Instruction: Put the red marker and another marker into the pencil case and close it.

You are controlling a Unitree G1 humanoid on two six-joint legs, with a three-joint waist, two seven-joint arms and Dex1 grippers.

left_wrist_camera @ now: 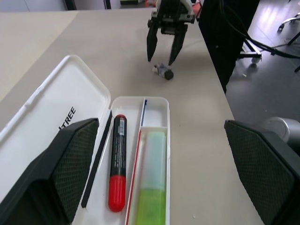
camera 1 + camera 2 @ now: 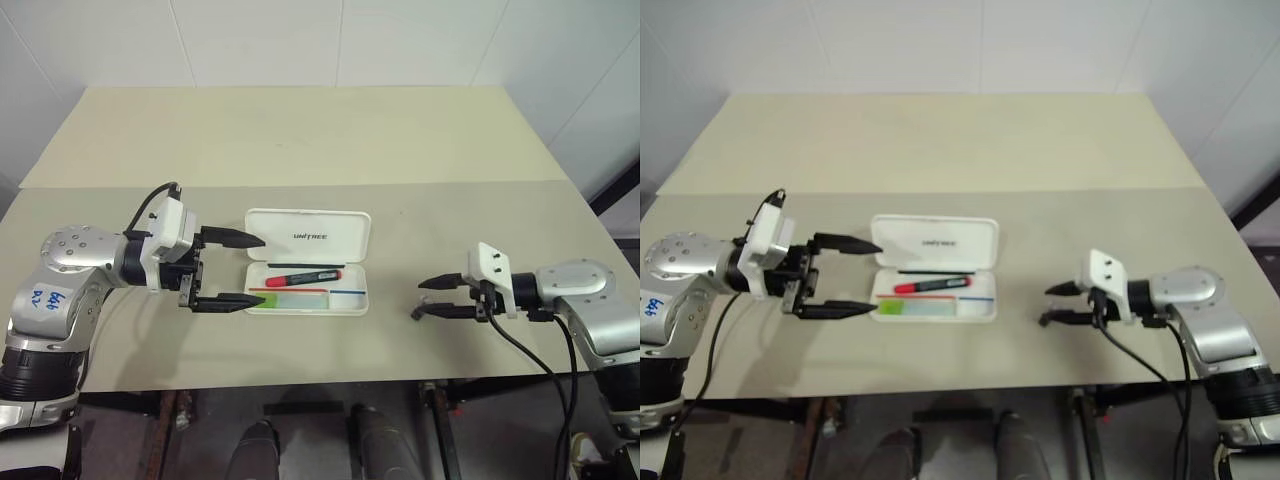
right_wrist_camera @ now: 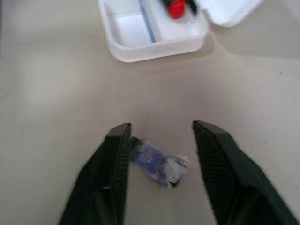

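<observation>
My left hand (image 2: 228, 269) hangs wide open beside the pencil case (image 2: 308, 261), which lies open on the tabletop (image 2: 300, 140) with the red marker (image 2: 303, 277) and another marker (image 2: 290, 298) inside. Well apart, my right hand (image 2: 431, 297) is open, holding nothing, a small wrapped object (image 3: 159, 162) between its fingers.

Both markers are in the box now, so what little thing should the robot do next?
Probably tip the lid shut with the left gripper. The red marker and the green marker already lie inside the pencil case, its lid is up, and that gripper, open, sits right beside it.
</observation>
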